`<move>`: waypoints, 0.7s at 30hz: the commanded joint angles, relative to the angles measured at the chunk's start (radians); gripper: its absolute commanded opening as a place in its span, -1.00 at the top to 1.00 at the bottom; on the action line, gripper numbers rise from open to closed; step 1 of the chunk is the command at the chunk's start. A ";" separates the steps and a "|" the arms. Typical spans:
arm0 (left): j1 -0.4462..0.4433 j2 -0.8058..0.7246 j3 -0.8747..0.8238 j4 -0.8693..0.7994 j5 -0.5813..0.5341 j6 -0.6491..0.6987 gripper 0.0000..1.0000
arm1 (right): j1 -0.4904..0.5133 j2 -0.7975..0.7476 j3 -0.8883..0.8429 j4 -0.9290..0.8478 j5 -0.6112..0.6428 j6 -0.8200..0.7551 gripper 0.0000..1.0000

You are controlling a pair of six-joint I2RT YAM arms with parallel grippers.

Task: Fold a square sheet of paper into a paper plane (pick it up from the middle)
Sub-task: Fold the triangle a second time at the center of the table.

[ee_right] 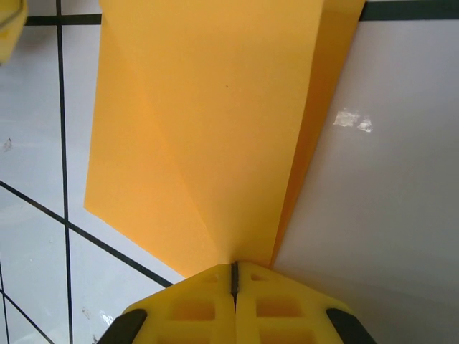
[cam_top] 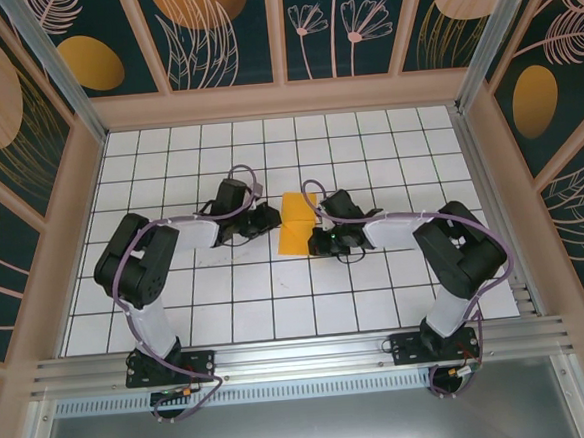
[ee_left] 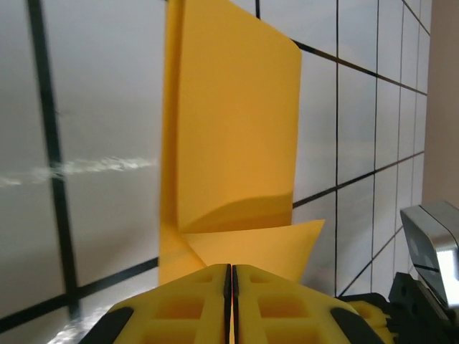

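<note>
The left tool has its yellow pads slightly apart with only a narrow gap between them, and the near edge of the square sheet of paper runs into their tips. It is moving above the paper, not pinching that edge. The right tool is closed, and the paper's layers narrow to a point exactly where its pads meet, so it grips the sheet from the opposite side.

Between the two, the orange-yellow sheet is no flat square. The left wrist view shows a tall panel rising away from the pads, with a smaller flap curling off low down. The right wrist view shows a broad face and a narrow second layer behind it, meeting along a crease. From above, the paper sits near the middle of the table, between the two wrists, as a compact, partly doubled shape.

My judgement is that a fold is in hand, fairly early in the task, since nothing here looks like a pointed dart. The next move calls for both arms to work together. They must keep the paper slack enough not to tear, bring the loose layer over so the edges line up, then lay it on the table and press the crease.
</note>
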 commanded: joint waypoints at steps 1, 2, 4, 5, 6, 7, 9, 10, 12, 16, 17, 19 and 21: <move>-0.022 0.024 0.006 0.100 0.057 -0.036 0.73 | -0.012 -0.029 0.018 -0.050 -0.026 -0.014 0.89; -0.029 0.030 0.011 0.104 0.061 -0.036 0.74 | -0.013 -0.030 0.021 -0.050 -0.027 -0.014 0.88; -0.039 0.049 0.026 0.104 0.060 -0.036 0.73 | -0.015 -0.034 0.027 -0.053 -0.027 -0.014 0.85; -0.042 0.059 0.030 0.104 0.056 -0.038 0.73 | -0.016 -0.036 0.030 -0.053 -0.027 -0.014 0.84; -0.042 0.069 0.036 0.105 0.055 -0.040 0.73 | -0.015 -0.041 0.034 -0.053 -0.027 -0.012 0.84; -0.043 0.077 0.041 0.102 0.052 -0.043 0.73 | -0.015 -0.043 0.037 -0.053 -0.027 -0.012 0.83; -0.045 0.094 0.050 0.092 0.041 -0.040 0.74 | -0.016 -0.055 0.045 -0.050 -0.030 -0.012 0.80; -0.045 0.101 0.055 0.086 0.037 -0.039 0.74 | -0.015 -0.063 0.049 -0.050 -0.030 -0.012 0.78; -0.045 0.113 0.059 0.074 0.026 -0.036 0.74 | -0.015 -0.074 0.061 -0.041 -0.034 -0.009 0.75; -0.045 0.130 0.071 0.034 -0.004 -0.023 0.74 | -0.008 -0.058 0.080 -0.001 -0.054 0.008 0.68; -0.046 0.132 0.072 0.029 -0.009 -0.022 0.75 | -0.003 -0.046 0.091 -0.003 -0.051 0.006 0.67; -0.046 0.135 0.073 0.021 -0.017 -0.021 0.75 | 0.004 -0.018 0.116 -0.011 -0.033 0.008 0.65; -0.048 0.142 0.081 -0.004 -0.029 -0.014 0.75 | 0.009 0.016 0.150 -0.024 -0.010 0.008 0.65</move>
